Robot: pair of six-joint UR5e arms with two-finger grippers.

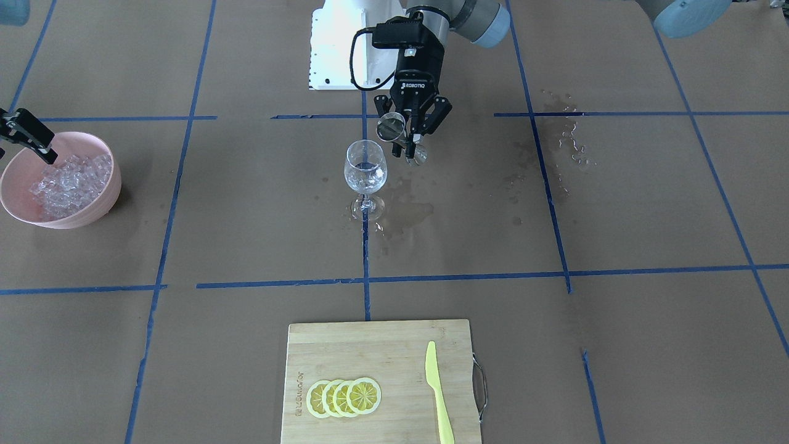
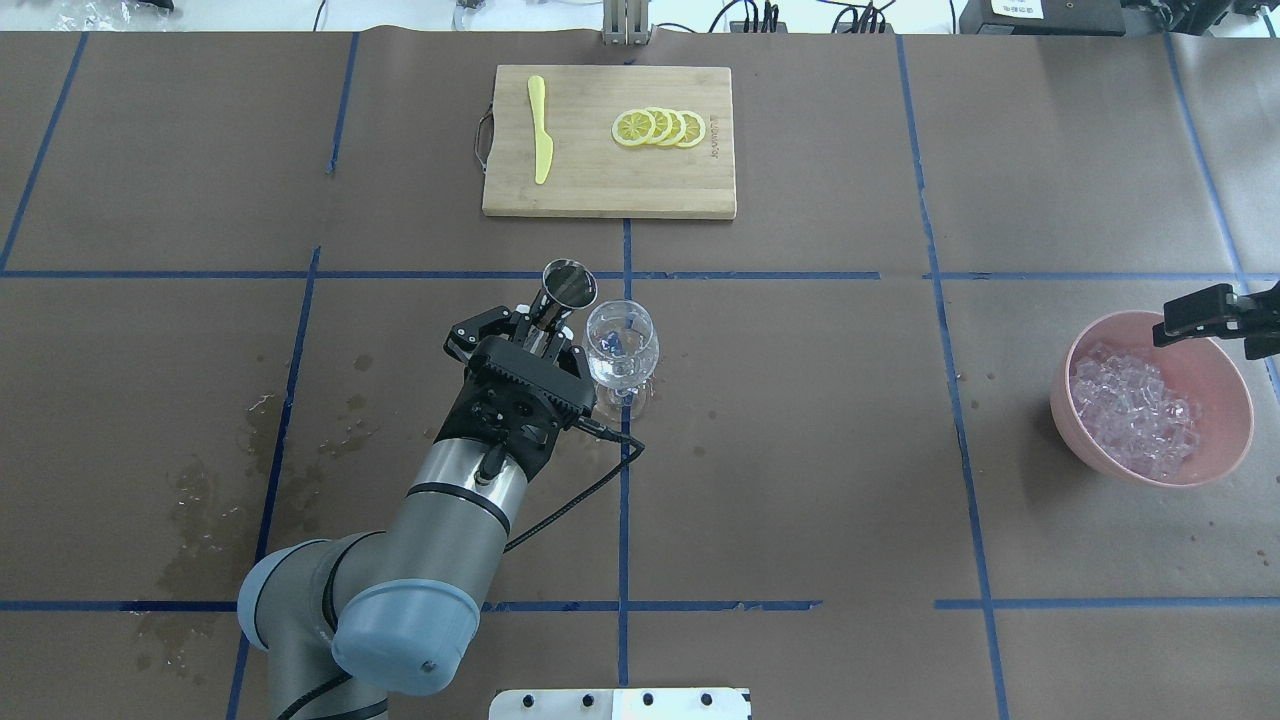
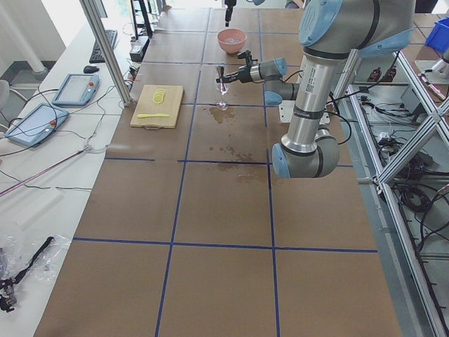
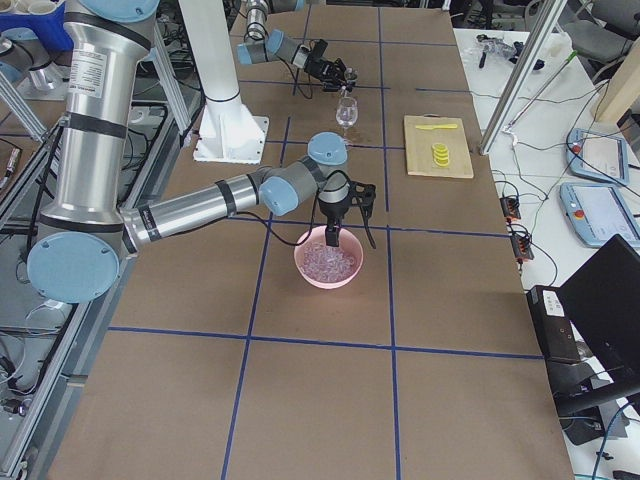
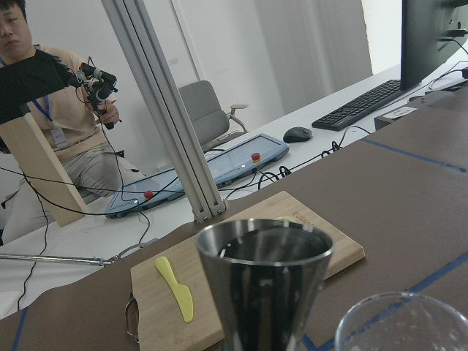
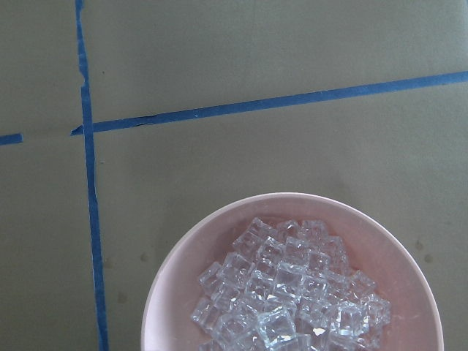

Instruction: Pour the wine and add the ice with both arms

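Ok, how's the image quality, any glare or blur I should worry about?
Right wrist view: ice in the pink bowl is sharp, evenly lit. Left wrist view: jigger looms close, wine glass rim cropped and soft. Front-facing view: white base block is blown out.

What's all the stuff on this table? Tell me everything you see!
wine glass: one, clear, middle of the table
wine: a little, clear, inside the glass
metal cup: one, silver, held just beside the glass
bowl: one, pink, table end on the robot's right
ice: many cubes, clear, heaped in the bowl
cutting board: one, wooden, table edge far from the robot
lemon slices: four, yellow, overlapping on the board
knife: one, yellow-green, on the board
wet spots: several, dark, near the glass
arms: two, grey with pale blue caps
left tool: black, shut on the metal cup
right tool: black, over the bowl; open
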